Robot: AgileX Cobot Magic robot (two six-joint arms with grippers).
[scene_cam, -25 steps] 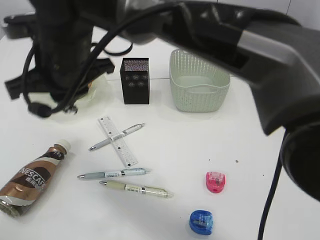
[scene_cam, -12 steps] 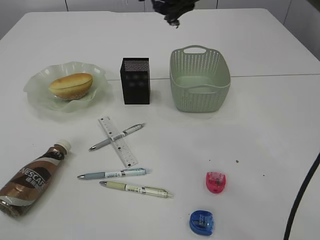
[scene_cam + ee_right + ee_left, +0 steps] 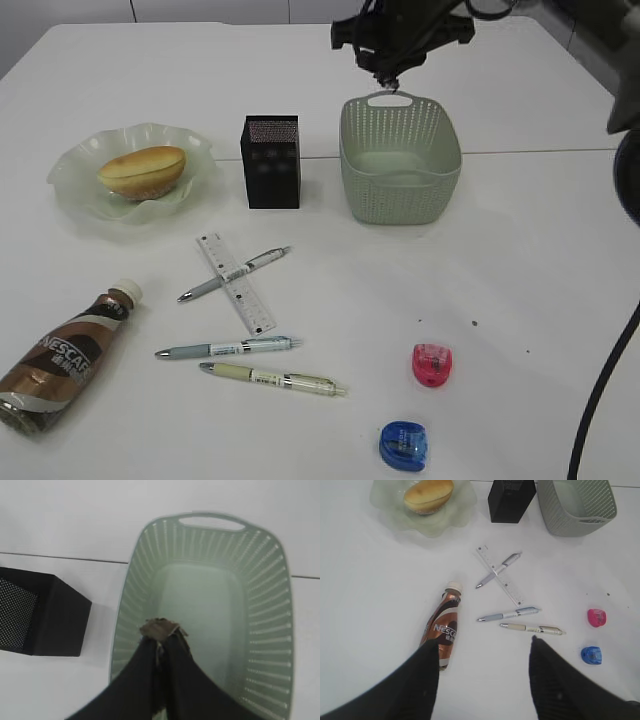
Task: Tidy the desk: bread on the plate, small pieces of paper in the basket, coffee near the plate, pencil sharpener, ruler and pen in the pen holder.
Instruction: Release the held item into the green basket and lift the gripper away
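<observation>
A small crumpled piece of paper (image 3: pixel 159 628) is pinched between the closed jaws of the right tool (image 3: pixel 160 637), which is held above the basket (image 3: pixel 260 645). The left tool (image 3: pixel 482 680) is seen with its jaws apart and nothing between them, above the desk (image 3: pixel 365 610). The bread (image 3: pixel 142 171) lies on the plate (image 3: pixel 75 190). The coffee (image 3: pixel 70 355) lies on its side near the pens.

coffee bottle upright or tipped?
Tipped: the coffee lies on its side on the desk, cap toward the plate.
</observation>
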